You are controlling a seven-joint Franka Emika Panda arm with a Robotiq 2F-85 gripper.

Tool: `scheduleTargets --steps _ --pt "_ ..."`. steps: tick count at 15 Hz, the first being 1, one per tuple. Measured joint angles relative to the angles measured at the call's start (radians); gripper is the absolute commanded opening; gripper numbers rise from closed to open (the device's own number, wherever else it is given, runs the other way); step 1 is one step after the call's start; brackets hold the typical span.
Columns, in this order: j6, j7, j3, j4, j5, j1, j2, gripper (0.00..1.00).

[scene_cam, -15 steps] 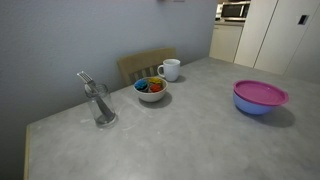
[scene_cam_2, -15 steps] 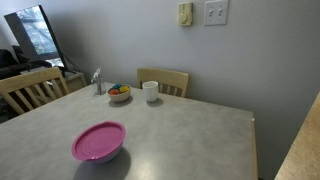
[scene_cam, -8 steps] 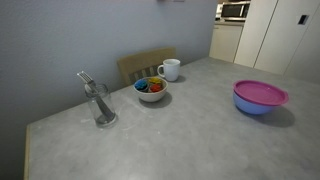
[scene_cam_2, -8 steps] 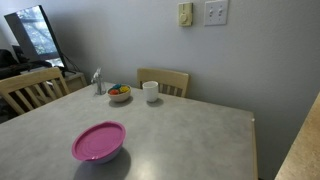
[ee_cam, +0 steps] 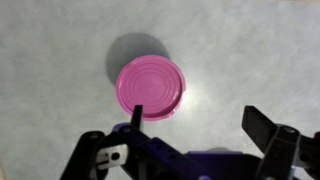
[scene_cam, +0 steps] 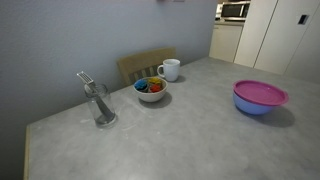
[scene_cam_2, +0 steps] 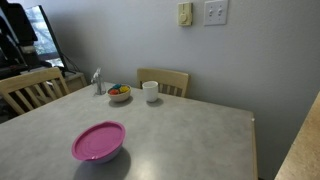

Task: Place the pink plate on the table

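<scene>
Fingers (ee_cam: 262,128) of the gripper (ee_cam: 195,115) are spread wide and empty, off to the side of the pink plate (ee_cam: 150,88), not yet lined up for a grasp. In an exterior view the plate caps a blue bowl (scene_cam: 250,107), not yet on the table (scene_cam: 180,135).

Grey wall (scene_cam_2: 110,40), wooden chair (scene_cam_2: 163,79), light switches (scene_cam_2: 215,12)

Oblique exterior views across the table (scene_cam: 190,140), wrist view straight down, pink plate (ee_cam: 150,88) common to all.
</scene>
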Motion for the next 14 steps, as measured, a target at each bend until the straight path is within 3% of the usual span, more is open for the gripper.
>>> scheduleTargets --steps 5,9,14 --pt "0.144 -0.142 -0.118 -0.107 0.003 -0.035 0.022 1.00" --pt "0.181 -0.333 -0.229 -0.115 0.040 -0.038 0.129 1.00" --pt "0.184 -0.327 -0.213 -0.113 0.044 -0.046 0.139 1.00"
